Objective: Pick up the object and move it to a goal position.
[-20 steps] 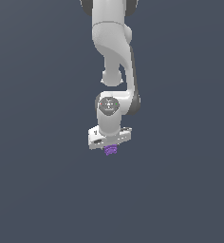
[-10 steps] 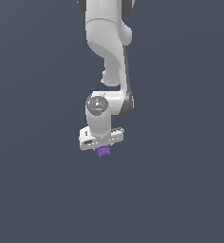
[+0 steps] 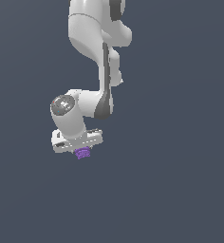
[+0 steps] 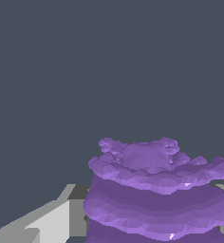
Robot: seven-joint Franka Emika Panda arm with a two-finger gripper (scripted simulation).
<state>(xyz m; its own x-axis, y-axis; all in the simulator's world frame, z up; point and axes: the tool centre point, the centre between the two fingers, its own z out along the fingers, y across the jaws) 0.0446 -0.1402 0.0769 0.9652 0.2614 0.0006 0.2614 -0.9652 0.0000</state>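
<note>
The object is a small purple ribbed lump (image 3: pixel 82 153). It pokes out just under my white gripper (image 3: pixel 80 149) in the exterior view, much narrower than the gripper's body. In the wrist view the purple lump (image 4: pixel 156 194) fills the near part of the picture, with stacked wavy ribs, and a grey-white finger (image 4: pixel 52 222) shows beside it. The gripper is shut on the lump and holds it in the air. The fingertips are mostly hidden behind the lump.
The white arm (image 3: pixel 92 57) comes down from above to the gripper. Around it there is only a plain dark grey background; no goal marker shows.
The gripper has moved toward the exterior view's left with the purple lump still in it, and the arm has tilted that way.
</note>
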